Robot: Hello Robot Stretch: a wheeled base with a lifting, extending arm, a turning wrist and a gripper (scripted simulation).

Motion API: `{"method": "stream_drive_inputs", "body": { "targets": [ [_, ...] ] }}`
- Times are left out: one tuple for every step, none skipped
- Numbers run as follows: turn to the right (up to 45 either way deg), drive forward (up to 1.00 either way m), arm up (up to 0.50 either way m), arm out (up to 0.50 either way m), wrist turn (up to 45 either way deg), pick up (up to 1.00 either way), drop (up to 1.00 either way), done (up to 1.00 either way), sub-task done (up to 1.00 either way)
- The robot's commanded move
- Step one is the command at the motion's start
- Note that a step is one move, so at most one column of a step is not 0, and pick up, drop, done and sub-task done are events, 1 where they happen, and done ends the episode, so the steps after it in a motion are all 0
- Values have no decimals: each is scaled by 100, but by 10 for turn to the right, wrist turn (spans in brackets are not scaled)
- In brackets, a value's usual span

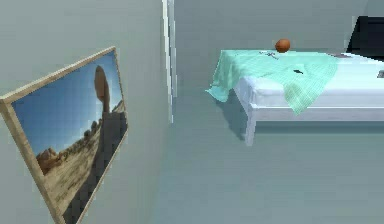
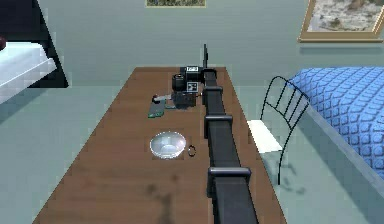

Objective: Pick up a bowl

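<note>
Hand (image 2: 160, 106) muddled with greenish blob (image 2: 156, 98) — load unclear.

The arm (image 2: 222, 140) is a dark, near-black square bar made of stepped telescoping segments, each joint edged with a paler grey rim. At its far end sit two small white squares (image 2: 188, 77) with black marks. Beside them, the gripper (image 2: 165, 98) has a dark body and thin fingers.

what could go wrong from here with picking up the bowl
The pincer is farther out along the table than the bowl, so a grab there would likely miss. The arm runs close beside the bowl and could nudge it or the small dark thing next to it.
</note>
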Motion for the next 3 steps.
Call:
{"method": "stream_drive_inputs", "body": {
  "targets": [
    [0, 0, -30, 0, 0, 0, 0, 0, 0],
    [0, 0, 0, 0, 0, 100, 0, 0, 0],
    [0, 0, 10, 0, 0, 0, 0, 0, 0]
  ]
}}
